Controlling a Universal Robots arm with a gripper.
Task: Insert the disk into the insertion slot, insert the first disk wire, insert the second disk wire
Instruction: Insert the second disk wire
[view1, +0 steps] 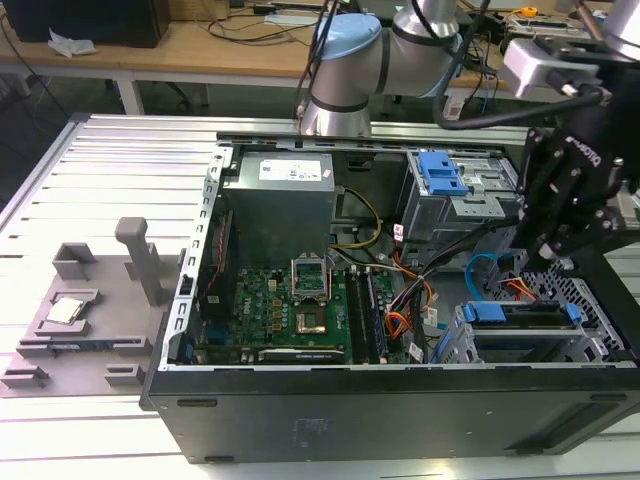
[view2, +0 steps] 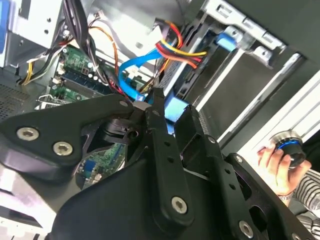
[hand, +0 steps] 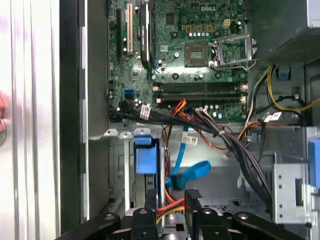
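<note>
Gripper fingers, matte black and flat, stand slightly apart above part of the disk's blue frame; whether they pinch it I cannot tell. Just beyond, the second disk wire, glossy light blue, loops beside a red, orange and black wire bundle. The disk, blue-framed, sits in the perforated silver insertion slot. A person's hand grips a knob outside the case.
</note>
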